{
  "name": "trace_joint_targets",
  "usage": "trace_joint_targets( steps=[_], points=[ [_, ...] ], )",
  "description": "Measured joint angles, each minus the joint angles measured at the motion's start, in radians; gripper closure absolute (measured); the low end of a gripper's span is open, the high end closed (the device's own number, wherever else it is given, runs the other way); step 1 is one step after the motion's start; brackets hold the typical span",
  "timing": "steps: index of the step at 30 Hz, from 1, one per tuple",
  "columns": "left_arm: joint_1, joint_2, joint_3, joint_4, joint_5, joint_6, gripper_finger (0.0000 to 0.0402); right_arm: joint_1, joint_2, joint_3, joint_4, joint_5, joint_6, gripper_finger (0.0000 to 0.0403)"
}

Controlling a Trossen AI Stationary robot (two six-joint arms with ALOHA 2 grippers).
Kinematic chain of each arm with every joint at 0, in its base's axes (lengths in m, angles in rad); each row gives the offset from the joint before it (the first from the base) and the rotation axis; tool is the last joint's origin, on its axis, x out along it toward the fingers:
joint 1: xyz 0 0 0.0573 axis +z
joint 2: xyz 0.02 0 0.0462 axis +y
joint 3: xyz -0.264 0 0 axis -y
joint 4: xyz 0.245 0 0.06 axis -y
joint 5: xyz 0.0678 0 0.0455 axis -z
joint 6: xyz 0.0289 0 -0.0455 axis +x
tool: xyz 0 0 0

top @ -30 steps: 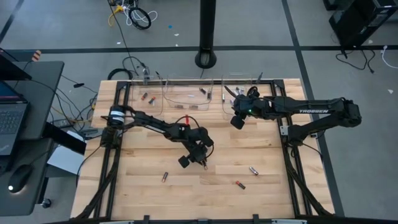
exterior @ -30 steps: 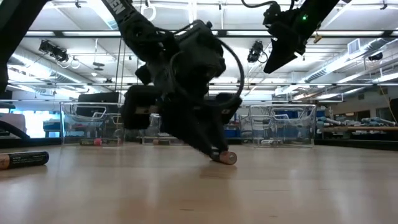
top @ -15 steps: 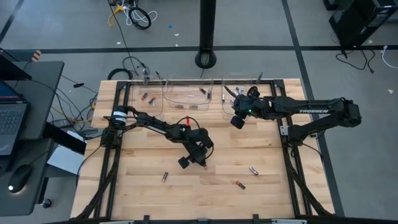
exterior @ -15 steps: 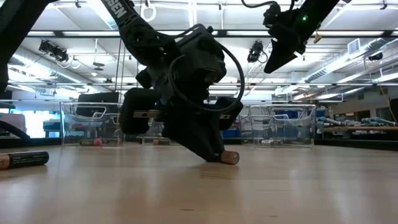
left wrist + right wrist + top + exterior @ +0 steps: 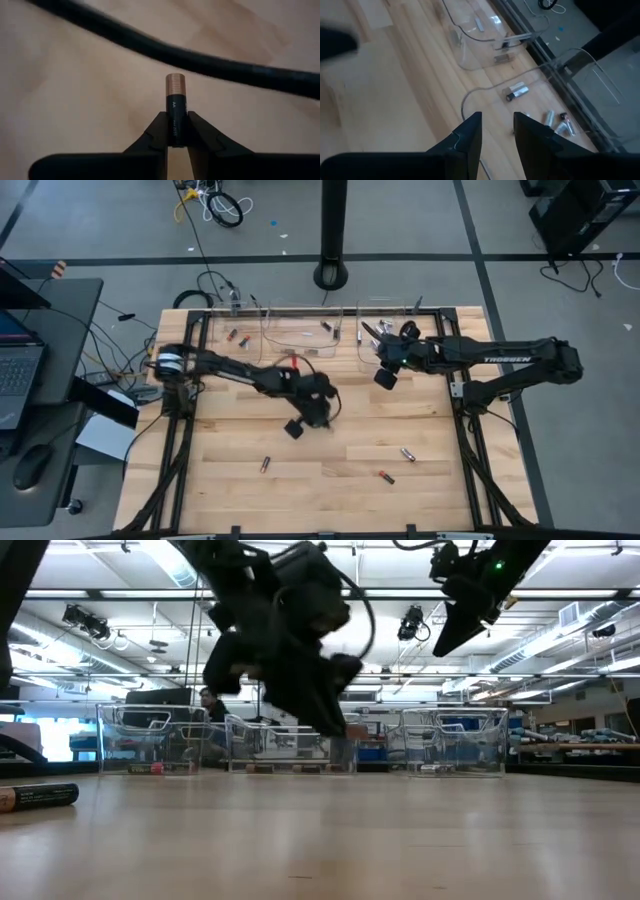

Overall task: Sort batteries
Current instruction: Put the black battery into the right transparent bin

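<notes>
A copper-topped battery is pinched between the fingers of the left gripper — lifted clear of the table for carrying. The right gripper, part open and empty, is held over the bins — loose batteries remain.

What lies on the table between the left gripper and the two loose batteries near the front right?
Only bare wood, as the high view shows: nothing between the left gripper, jaws shut on a battery, and the two loose batteries.
</notes>
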Motion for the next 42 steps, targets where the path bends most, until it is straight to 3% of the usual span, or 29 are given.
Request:
trace_joint_targets(
  steps=[5, 8, 13, 17, 22, 32, 42],
  points=[
    [0.115, -0.153, 0.000, -0.092, -0.054, -0.093, 0.0354, 0.030, -0.037, 0.000, -0.061, 0.063, 0.046, 0.0281],
    [0.209, -0.238, 0.000, -0.109, -0.140, -0.161, 0.0354, 0.048, -0.061, 0.000, -0.090, 0.088, 0.076, 0.0281],
    [0.408, -0.294, 0.036, -0.170, -0.181, -0.203, 0.0354, 0.070, -0.078, 0.000, -0.096, 0.101, 0.086, 0.0281],
    [0.536, -0.232, 0.107, -0.264, -0.177, -0.139, 0.0354, 0.072, -0.079, 0.000, -0.096, 0.103, 0.090, 0.0281],
    [0.620, -0.076, 0.236, -0.381, -0.213, -0.062, 0.0354, 0.072, -0.079, 0.000, -0.096, 0.111, 0.093, 0.0281],
    [0.659, 0.178, 0.435, -0.480, -0.256, -0.010, 0.0354, 0.072, -0.079, 0.000, -0.102, 0.111, 0.093, 0.0281],
    [0.672, 0.228, 0.446, -0.516, -0.236, -0.007, 0.0354, 0.072, -0.078, 0.000, -0.105, 0.111, 0.090, 0.0281]
  ],
)
